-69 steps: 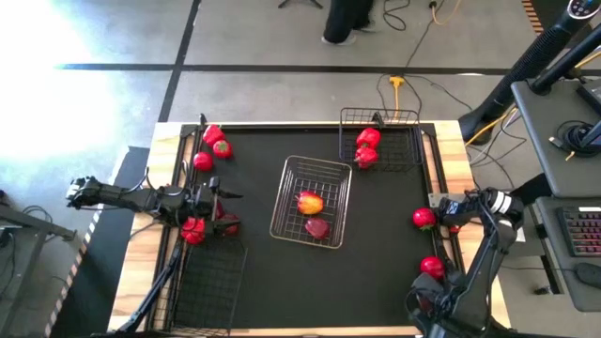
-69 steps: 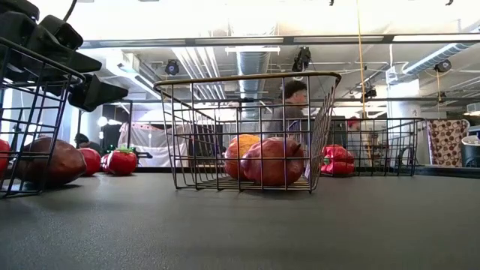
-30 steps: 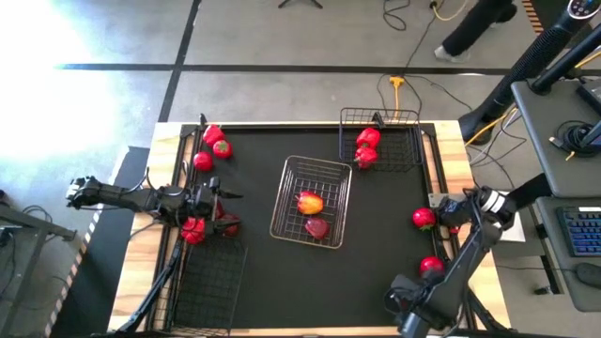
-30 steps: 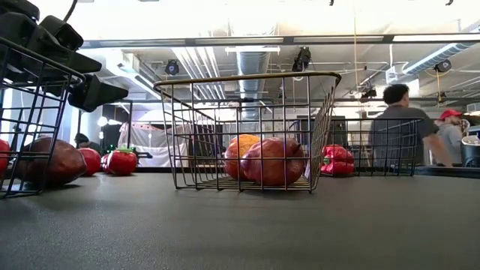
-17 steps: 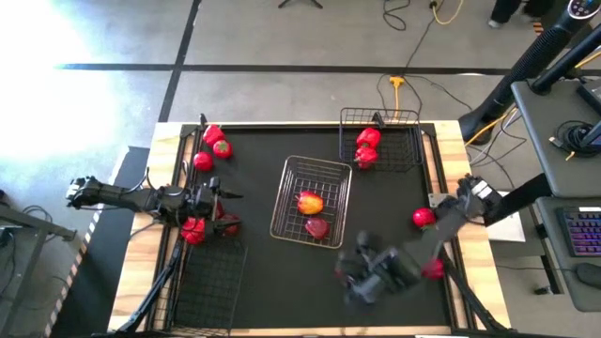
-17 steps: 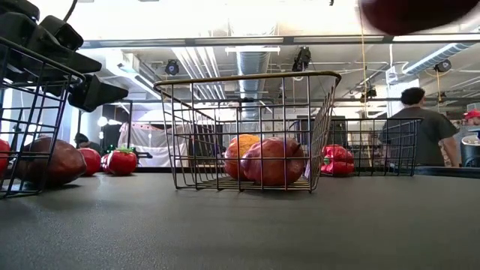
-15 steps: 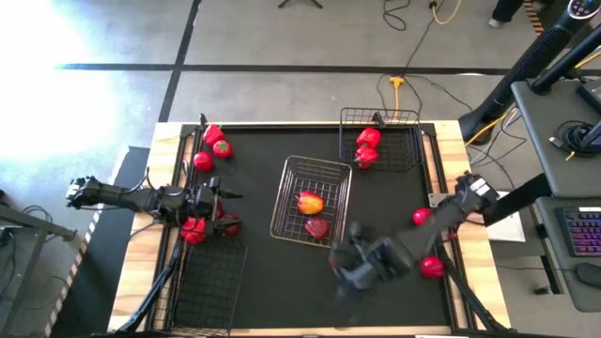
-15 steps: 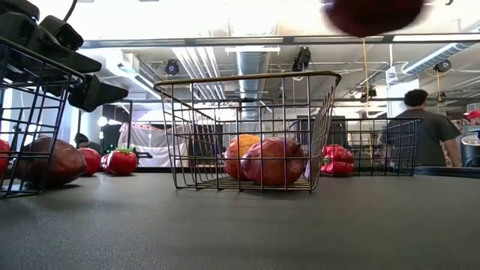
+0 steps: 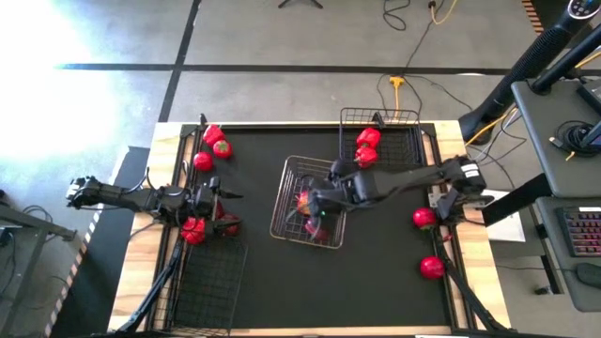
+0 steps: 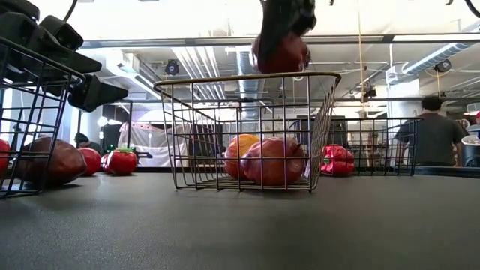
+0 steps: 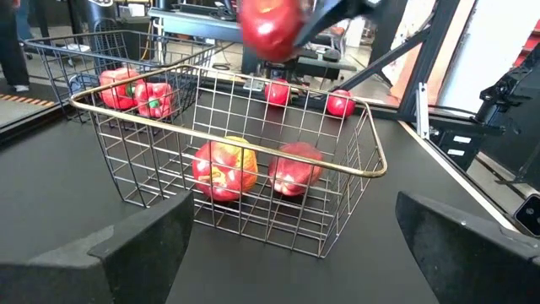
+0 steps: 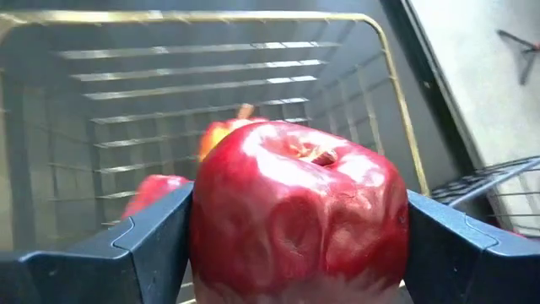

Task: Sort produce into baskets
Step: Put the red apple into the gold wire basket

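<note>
My right gripper [image 12: 299, 253] is shut on a dark red apple [image 12: 299, 219] and hangs over the silvery wire basket [image 9: 289, 192] in the middle of the table; the low view shows the apple [image 10: 280, 52] above the basket's rim. A yellow-red apple [image 11: 224, 166] and a dark red apple [image 11: 295, 166] lie on the basket's floor. My left gripper [image 11: 295, 262] waits open at the table's left side [image 9: 225, 202], facing the basket and holding nothing. My right gripper pinches the apple between its two fingers [image 12: 143, 245], one on each of the apple's opposite sides [image 12: 207, 228]. The fingers slant down from above. The apple hangs clear above the basket, its stem hollow [image 12: 321, 154] turned toward the wrist.
A black basket [image 9: 399, 141] at the far right holds red peppers [image 9: 366, 145]. Another black basket [image 9: 207, 282] stands at the near left. Loose produce lies at the far left [image 9: 222, 147], by my left gripper [image 9: 193, 230], and at the right edge [image 9: 423, 218] [image 9: 431, 267].
My right gripper has swung from the table's near right corner up and toward the middle basket, carrying the apple, and has rolled its wrist and tipped its fingers down on the way. The apple now hangs over the basket.
</note>
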You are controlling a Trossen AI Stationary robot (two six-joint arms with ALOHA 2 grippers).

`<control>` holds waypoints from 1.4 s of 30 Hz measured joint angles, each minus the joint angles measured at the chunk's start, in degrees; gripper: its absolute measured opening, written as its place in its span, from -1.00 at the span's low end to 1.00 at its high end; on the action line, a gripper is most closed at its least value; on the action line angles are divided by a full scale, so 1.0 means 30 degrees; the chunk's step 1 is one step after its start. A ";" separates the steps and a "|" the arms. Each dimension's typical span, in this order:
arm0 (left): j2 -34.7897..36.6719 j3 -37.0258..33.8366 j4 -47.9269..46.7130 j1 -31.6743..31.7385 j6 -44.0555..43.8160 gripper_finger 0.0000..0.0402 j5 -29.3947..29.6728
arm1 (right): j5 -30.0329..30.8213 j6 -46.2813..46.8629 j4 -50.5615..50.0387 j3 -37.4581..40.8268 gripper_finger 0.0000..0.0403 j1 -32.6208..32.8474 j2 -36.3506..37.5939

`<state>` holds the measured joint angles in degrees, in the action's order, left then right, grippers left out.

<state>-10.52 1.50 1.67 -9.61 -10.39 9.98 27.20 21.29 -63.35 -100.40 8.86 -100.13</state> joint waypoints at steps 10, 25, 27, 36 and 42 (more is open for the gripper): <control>-0.0007 0.0000 0.0000 0.0000 0.0000 0.96 0.0001 | -0.0306 -0.1476 0.0057 0.1012 0.60 -0.1224 -0.0892; -0.0036 0.0000 0.0000 0.0002 0.0002 0.96 0.0001 | -0.4233 -0.2137 0.1567 0.3289 0.61 -0.1510 -0.0914; -0.0036 0.0000 0.0000 0.0000 0.0006 0.96 -0.0007 | -0.4217 -0.2422 0.2653 0.3788 0.61 -0.1630 -0.0914; -0.0051 0.0000 0.0000 0.0000 0.0003 0.96 0.0000 | -0.4521 -0.3329 0.6491 0.5484 0.62 -0.2142 -0.1174; -0.0098 0.0000 -0.0015 0.0007 0.0007 0.96 -0.0003 | -0.4554 -0.2970 0.6663 0.5528 0.83 -0.2162 -0.1373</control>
<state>-10.82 1.50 1.63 -9.58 -10.37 9.97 13.53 12.38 -43.36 -83.81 2.38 -104.25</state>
